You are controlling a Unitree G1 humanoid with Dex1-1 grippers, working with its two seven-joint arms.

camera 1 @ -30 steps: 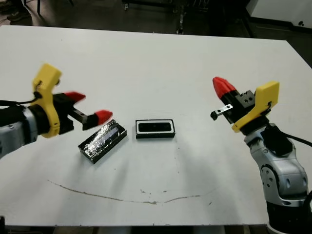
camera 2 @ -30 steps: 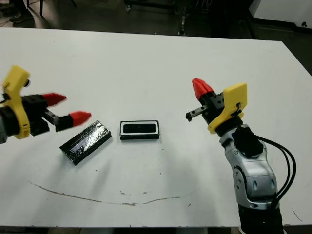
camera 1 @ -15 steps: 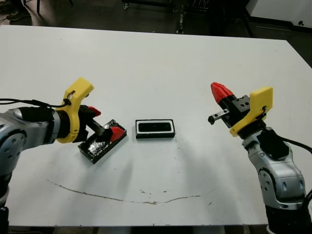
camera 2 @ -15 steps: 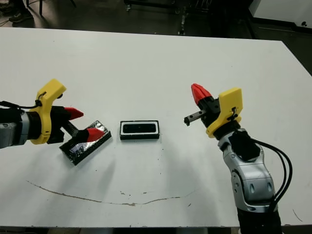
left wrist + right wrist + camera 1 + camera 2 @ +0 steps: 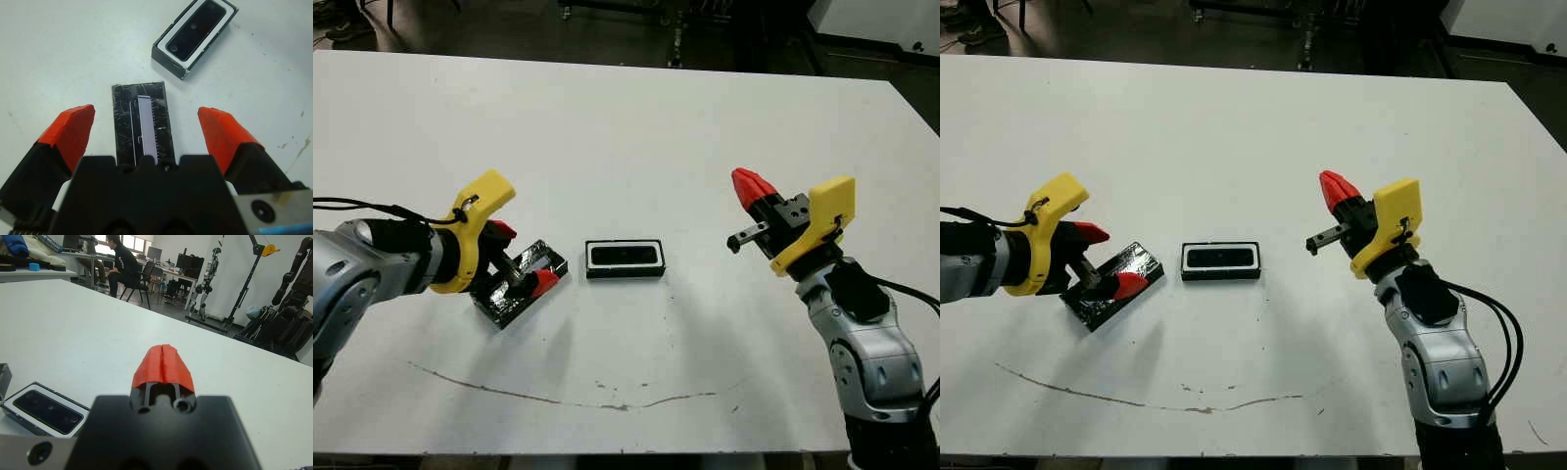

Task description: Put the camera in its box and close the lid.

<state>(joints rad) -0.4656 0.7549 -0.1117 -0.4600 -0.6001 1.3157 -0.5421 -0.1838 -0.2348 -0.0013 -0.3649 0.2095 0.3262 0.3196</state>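
One box (image 5: 625, 258) lies flat near the middle of the white counter (image 5: 626, 127), toward its near edge, and inside its white lining sits one camera (image 5: 196, 29), filling the tray. One lid (image 5: 142, 123), glossy and scratched, lies on the counter just beside the box, toward the counter's left edge and askew to it. The left gripper (image 5: 146, 131) is low over the lid with its jaws spread wide, one red fingertip on either long side; whether they touch it is hard to tell. The right gripper (image 5: 163, 365) hangs above the counter, well apart toward the right edge, jaws pressed together on nothing.
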